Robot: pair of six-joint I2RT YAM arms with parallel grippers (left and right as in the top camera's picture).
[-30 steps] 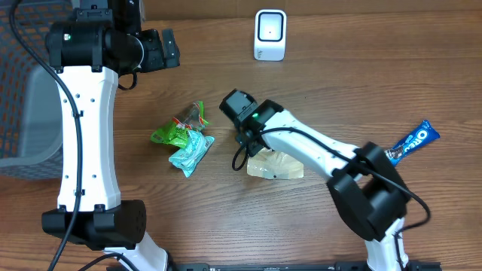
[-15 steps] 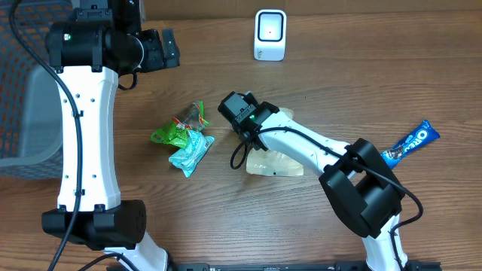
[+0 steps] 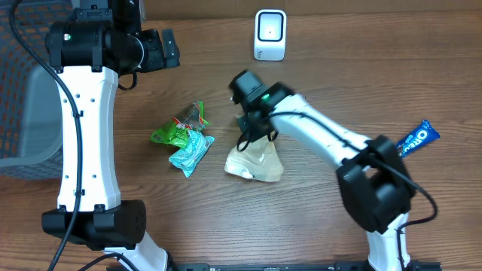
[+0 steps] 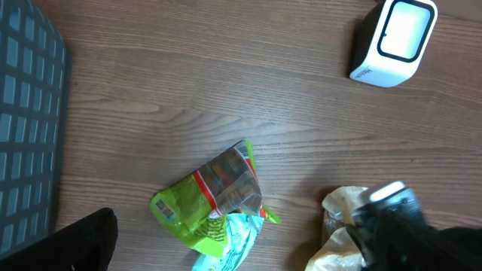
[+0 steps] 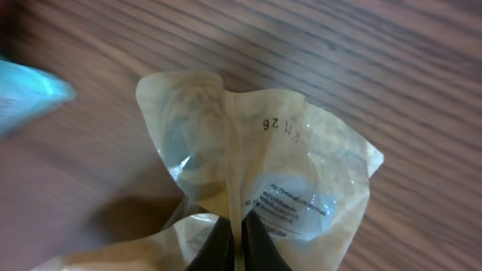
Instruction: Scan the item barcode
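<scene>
**Item:** tan translucent packet (image 5: 286, 173), mid-tabletop (image 3: 361, 68), well apart from the white scanner (image 3: 269, 35) at the far edge.

**Right hand** (image 5: 230, 241): spread a second ago, now pressed together, pinching a fold of the packet's film.

**Change:** the packet has bunched upward and shifted left, nearer the green and teal snack bags (image 3: 182, 139).

**Meaning (judged):** grasp secured; carrying and presenting to the scanner remain. Printed text shows in the right wrist view, but no barcode can be made out.

**Left hand** (image 3: 167, 49): spread, holding nothing, at far left.
</scene>
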